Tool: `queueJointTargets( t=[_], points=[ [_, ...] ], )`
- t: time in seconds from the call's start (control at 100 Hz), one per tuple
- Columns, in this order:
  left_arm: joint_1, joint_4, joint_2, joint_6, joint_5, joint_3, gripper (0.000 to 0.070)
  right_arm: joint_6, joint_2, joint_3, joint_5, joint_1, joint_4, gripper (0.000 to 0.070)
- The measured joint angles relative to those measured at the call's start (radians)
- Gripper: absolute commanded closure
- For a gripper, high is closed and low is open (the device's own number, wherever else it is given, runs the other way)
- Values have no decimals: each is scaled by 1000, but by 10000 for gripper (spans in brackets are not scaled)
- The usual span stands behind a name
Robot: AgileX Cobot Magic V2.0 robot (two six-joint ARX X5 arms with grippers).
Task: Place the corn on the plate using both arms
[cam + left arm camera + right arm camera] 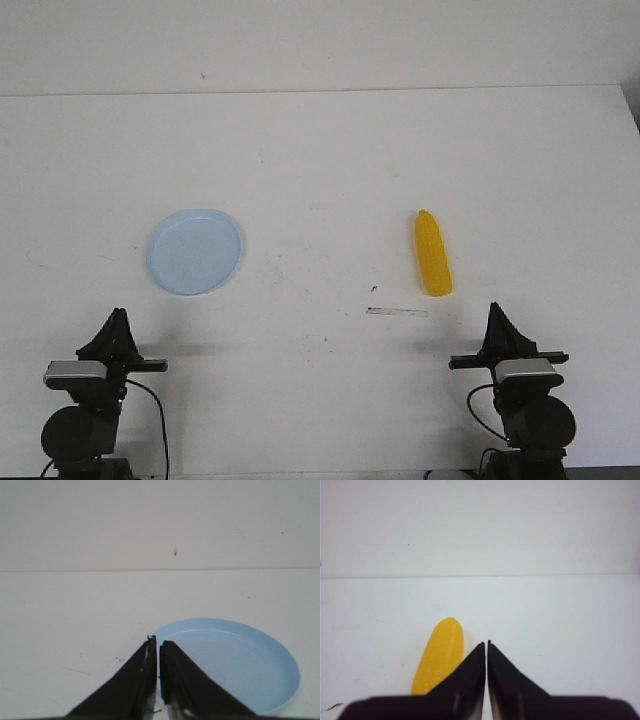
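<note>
In the right wrist view the corn's (439, 656) near end is hidden behind the black fingers, and in the left wrist view the plate's (280, 660) near edge is cut off by the fingers too. Both the left gripper (117, 318) and the right gripper (496, 312) have their jaws together, holding nothing (only a thin slit shows between them). The corn lies on the white table (320, 150) ahead of the right gripper, well apart from the plate, which sits ahead of the left. Bare table surrounds both.

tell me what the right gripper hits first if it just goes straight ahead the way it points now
Probably nothing: the right gripper points just beside the corn, so the way looks free over bare table, though depth is unclear.
</note>
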Motion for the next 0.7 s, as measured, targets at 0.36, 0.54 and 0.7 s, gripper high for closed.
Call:
queueJointTargets(
  t=[0.36, 0.54, 0.7],
  points=[
    [0, 0, 0, 0, 0, 0, 699, 0, 0, 0, 0, 0, 0, 693],
    [0, 21, 0, -3, -3, 1, 699, 0, 0, 0, 0, 0, 0, 693],
    [0, 13, 4, -20, -72, 38, 699, 0, 0, 0, 0, 0, 0, 693]
  ],
)
